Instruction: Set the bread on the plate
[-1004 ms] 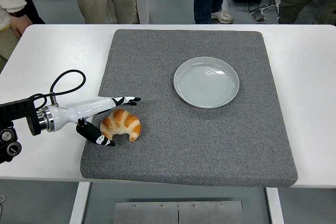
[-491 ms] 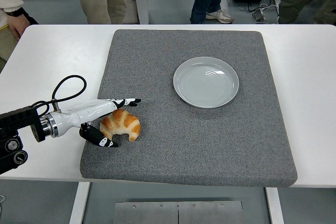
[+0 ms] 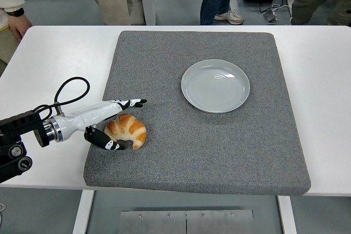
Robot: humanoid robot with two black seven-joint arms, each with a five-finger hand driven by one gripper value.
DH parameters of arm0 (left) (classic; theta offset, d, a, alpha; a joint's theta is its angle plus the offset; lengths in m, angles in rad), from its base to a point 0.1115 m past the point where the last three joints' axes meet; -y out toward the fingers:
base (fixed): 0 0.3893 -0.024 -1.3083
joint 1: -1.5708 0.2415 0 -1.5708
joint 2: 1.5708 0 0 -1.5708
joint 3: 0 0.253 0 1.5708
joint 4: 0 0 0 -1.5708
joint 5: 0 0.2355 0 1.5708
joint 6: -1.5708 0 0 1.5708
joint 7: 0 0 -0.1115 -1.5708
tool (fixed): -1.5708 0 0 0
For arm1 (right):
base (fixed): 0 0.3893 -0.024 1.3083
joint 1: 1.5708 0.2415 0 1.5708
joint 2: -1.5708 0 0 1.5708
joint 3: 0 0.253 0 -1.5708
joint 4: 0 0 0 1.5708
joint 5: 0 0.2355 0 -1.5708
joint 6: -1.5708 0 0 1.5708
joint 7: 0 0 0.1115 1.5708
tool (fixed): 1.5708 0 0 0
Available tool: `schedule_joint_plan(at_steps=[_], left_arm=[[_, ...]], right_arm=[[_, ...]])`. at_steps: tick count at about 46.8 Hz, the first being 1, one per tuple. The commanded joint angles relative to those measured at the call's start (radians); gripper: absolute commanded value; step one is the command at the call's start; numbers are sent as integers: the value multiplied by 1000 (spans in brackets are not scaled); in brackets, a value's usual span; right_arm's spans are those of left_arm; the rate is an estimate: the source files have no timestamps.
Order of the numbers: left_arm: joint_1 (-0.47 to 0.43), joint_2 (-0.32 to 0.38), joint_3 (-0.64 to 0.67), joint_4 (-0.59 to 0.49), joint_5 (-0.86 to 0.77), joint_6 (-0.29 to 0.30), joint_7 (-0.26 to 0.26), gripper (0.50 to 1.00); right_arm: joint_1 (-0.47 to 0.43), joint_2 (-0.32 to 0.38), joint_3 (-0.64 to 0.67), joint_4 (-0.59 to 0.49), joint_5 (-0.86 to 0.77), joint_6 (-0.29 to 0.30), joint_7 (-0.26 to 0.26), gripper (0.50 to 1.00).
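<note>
Evidently set for a pinch, the left hand brackets the bread at the grey mat's near-left, fingers stretched beyond it and thumb nearer, not visibly closed, while the plate waits empty, well apart to the far right.

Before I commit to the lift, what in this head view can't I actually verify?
- Contact between left hand and croissant: the view from above doesn't show whether the finger pads touch the bread.
- Croissant's underside on the grey mat: hidden.
- Right hand: outside the frame.
- People at the top: cut off by the edge.
</note>
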Motion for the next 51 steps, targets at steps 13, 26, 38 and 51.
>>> schedule_joint_plan(at_steps=[13,26,38,51], left_arm=[[9,-3,2,9,1,12,-6,806],[8,0,2,9,1,15,-8,571],[-3,10,2,11,-11,14,-38,500],[-23,38,-12,9,-19,9,-44,500]], right_arm=[[0,0,0,0,0,0,0,1000],[0,0,0,0,0,0,0,1000],[0,0,-1,0,0,0,0,1000],[0,0,-1,0,0,0,0,1000]])
